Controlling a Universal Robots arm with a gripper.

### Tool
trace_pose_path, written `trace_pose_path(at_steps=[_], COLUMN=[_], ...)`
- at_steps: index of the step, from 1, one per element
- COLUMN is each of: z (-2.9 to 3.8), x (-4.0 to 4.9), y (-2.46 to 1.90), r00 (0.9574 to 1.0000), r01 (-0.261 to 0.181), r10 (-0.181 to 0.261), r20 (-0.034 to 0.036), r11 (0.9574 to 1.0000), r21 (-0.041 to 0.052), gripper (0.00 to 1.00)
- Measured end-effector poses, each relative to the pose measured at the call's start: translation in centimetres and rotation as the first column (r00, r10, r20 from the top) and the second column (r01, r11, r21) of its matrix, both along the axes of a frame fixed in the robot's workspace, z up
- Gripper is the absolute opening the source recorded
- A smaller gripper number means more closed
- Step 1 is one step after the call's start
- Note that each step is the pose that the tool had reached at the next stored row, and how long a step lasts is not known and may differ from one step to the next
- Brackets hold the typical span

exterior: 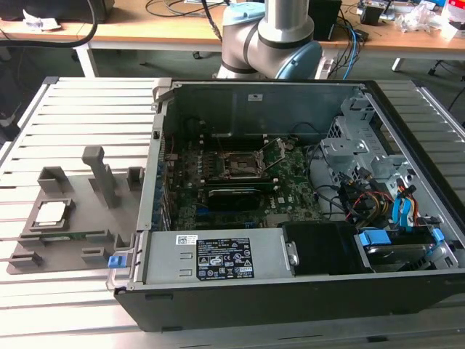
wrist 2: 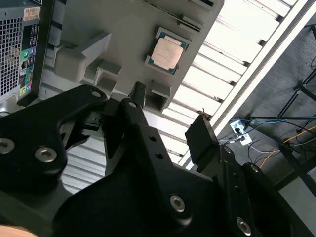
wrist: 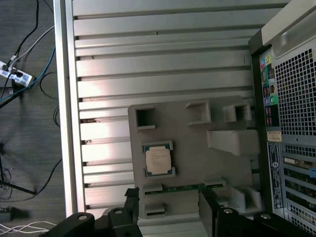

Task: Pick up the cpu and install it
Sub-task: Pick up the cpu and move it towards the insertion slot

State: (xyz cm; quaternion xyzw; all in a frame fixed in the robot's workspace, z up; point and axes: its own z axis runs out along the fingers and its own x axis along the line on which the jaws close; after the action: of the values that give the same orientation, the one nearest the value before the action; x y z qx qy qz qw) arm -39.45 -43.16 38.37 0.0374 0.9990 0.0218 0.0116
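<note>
Fingers (wrist 2: 200, 140) apart, empty; cpu (wrist 2: 165, 51) square, silvery top, seemingly dark-rimmed.

Jaws wide apart, empty.

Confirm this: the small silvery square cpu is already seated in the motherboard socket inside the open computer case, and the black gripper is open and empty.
Not right. The small silvery square cpu lies on the grey plastic fixture plate outside the open computer case, not in the socket, as the first wrist view shows. The black gripper is open and empty.
</note>
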Motion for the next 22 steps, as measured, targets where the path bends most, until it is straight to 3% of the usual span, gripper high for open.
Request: trace_pose_path(at_steps=[3, 5, 10, 16, 22], z=[0.00, -0.11, -0.70, -1.89, -2.45], x=[0.01, 0.16, 0.66, 0.72, 0.72], y=[-0.02, -0.01, 0.01, 0.01, 0.01], r00=[1.0000, 0.9999, 0.9988, 0.9987, 0.9987], r01=[-0.001, -0.015, -0.050, -0.051, -0.051], r10=[0.001, 0.015, 0.050, 0.051, 0.051], r20=[-0.0001, -0.0012, -0.0029, -0.0033, -0.0032], r11=[1.0000, 0.9995, 0.9984, 0.9983, 0.9983], r21=[-0.0029, -0.0267, -0.0269, -0.0268, -0.0268], gripper=[0.60, 0.60, 0.60, 0.60, 0.60])
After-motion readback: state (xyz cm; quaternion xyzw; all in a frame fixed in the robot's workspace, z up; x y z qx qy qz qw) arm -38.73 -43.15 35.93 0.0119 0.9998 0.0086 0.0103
